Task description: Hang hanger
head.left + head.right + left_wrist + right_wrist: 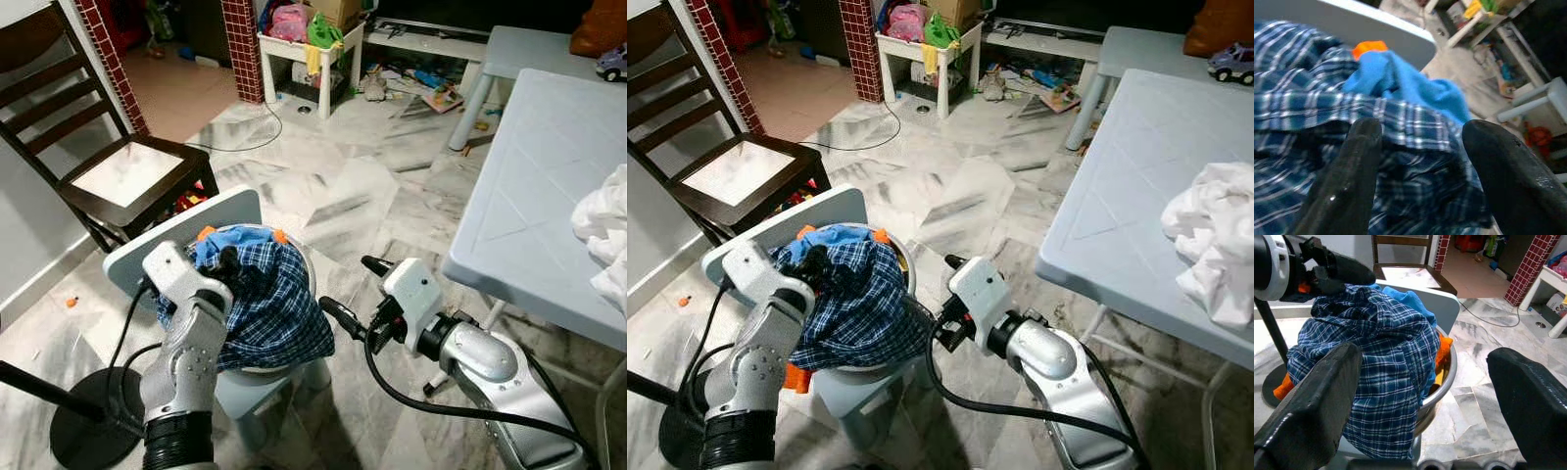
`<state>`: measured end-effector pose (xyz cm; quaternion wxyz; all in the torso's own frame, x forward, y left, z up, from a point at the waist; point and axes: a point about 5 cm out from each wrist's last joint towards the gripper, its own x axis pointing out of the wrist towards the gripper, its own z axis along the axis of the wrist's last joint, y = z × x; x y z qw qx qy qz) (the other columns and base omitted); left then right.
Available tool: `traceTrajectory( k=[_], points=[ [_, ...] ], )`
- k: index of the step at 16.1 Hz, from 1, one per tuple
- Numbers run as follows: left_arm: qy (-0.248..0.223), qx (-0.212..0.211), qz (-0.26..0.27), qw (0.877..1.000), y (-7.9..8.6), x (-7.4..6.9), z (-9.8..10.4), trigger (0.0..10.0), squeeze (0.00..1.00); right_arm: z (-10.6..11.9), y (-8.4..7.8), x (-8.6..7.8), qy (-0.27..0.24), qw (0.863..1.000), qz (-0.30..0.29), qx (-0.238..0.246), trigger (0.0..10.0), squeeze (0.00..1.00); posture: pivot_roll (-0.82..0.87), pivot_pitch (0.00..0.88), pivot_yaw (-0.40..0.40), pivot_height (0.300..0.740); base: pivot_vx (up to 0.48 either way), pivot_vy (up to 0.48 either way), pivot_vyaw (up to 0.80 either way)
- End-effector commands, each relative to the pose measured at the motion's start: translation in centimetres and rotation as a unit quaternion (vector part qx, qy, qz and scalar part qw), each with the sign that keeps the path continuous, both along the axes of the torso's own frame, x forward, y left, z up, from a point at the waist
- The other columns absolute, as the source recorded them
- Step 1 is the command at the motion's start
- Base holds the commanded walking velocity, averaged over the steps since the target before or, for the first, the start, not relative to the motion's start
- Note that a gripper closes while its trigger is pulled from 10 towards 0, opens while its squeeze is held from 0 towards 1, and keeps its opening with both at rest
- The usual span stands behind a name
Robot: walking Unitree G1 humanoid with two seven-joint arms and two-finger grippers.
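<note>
left pincer: fingers spread, tips on the plaid shirt
right pincer: wide open, empty, beside the bowl
hanger: can't make one out
shirt: heaped on the bowl

No text, label, brand, number or sign can be read in any of the views. No print is seen on the plaid shirt at six o'clock or on the grey table at three o'clock.
</note>
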<state>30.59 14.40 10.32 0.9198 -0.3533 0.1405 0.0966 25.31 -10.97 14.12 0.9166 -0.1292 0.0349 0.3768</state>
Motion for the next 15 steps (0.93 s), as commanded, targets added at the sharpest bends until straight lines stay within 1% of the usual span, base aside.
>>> traceTrajectory(
  k=[1,2,3,4,5,6,7,8,9,10,12,15],
  points=[
    [0.031,-0.037,-0.008,0.999,-2.1,-1.2,-1.3,10.0,1.00,0.1,-0.1,0.0,-0.006,1.000,0.002,-0.003,10.0,0.00,-0.12,0.095,0.054,0.740,0.000,0.000,0.00],
    [0.032,-0.035,-0.008,0.999,-1.9,-1.5,-1.4,10.0,1.00,0.2,-0.1,0.0,-0.006,1.000,0.000,-0.003,10.0,0.00,-0.12,0.095,0.057,0.740,0.000,0.000,0.00],
    [0.047,-0.032,-0.008,0.998,-1.7,-1.7,-2.4,10.0,0.54,0.1,0.0,0.1,-0.007,1.000,-0.001,-0.002,10.0,0.00,-0.12,0.095,0.057,0.740,0.000,0.000,0.00],
    [0.050,-0.036,-0.008,0.998,-1.6,-1.5,-2.6,10.0,0.00,0.2,0.1,0.1,-0.008,1.000,0.001,-0.001,10.0,0.00,-0.12,0.094,0.054,0.740,0.000,0.000,0.00],
    [0.050,-0.040,-0.011,0.998,-1.6,-1.2,-2.8,10.0,0.00,0.2,0.4,0.1,-0.009,1.000,0.004,0.000,10.0,0.00,-0.13,0.094,0.052,0.740,0.000,0.000,0.00],
    [0.048,-0.044,-0.023,0.998,-1.8,-0.5,-2.8,10.0,0.00,0.3,0.5,0.0,-0.010,1.000,0.007,0.000,10.0,0.00,-0.13,0.093,0.052,0.740,0.000,0.000,0.00],
    [0.046,-0.043,-0.038,0.997,-2.1,0.0,-2.8,10.0,0.00,0.3,0.5,-0.1,-0.011,1.000,0.008,-0.002,10.0,0.00,-0.14,0.093,0.052,0.740,0.000,0.000,0.00],
    [0.044,-0.047,-0.041,0.997,-2.1,0.3,-2.9,10.0,0.00,0.3,0.4,-0.1,-0.012,1.000,0.007,-0.004,10.0,0.00,-0.14,0.094,0.056,0.740,0.000,0.000,0.00],
    [0.043,-0.051,-0.044,0.997,-2.0,0.7,-3.1,2.2,0.00,0.4,0.2,0.0,-0.013,1.000,0.004,-0.006,10.0,0.00,-0.14,0.094,0.056,0.740,0.000,0.000,0.00],
    [0.042,-0.048,-0.047,0.997,-1.9,0.9,-3.2,0.0,0.00,0.4,0.1,0.0,-0.014,1.000,0.000,-0.005,10.0,0.00,-0.15,0.096,0.060,0.740,0.000,0.000,0.00],
    [0.031,-0.045,-0.056,0.997,-1.9,1.4,-3.0,0.0,0.00,0.3,0.1,-0.3,-0.013,1.000,-0.004,-0.007,10.0,0.00,-0.15,0.102,0.064,0.740,0.000,0.000,0.00],
    [0.019,-0.041,-0.057,0.997,-1.8,1.8,-2.8,0.0,0.00,0.1,0.4,-0.5,-0.013,1.000,-0.002,-0.008,10.0,0.00,-0.15,0.104,0.064,0.740,0.000,0.000,0.00]
  ],
)
